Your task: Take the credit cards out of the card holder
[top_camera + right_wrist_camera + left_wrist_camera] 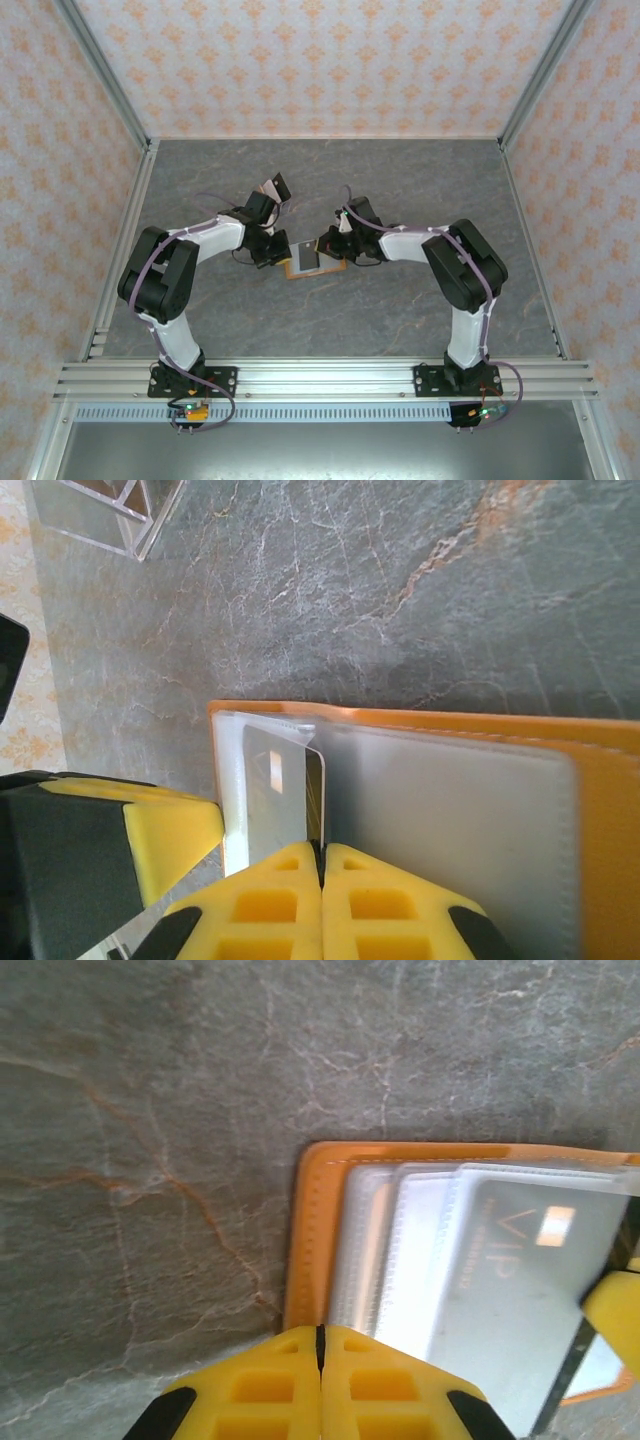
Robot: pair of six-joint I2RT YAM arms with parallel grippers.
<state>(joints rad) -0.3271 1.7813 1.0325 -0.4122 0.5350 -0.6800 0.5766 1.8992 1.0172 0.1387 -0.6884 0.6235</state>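
**A:** How far along are you getting with the cards?

**B:** Well along, as I'm judging it. The flat orange-tan card holder is lying open on the grey marbled counter, right between your two pincers. Its clear plastic sleeves are still carrying at least one dark grey card lettered VIP.

**A:** And what are my pincers doing?

**B:** Your left pincer is pressing its yellow jaws together at the holder's rim. Your right pincer is doing the same at a sleeve's edge. I cannot tell whether either is nipping something thin.

**A:** Any other container?

**B:** A clear plastic box is standing just behind the left pincer, with cards in it.
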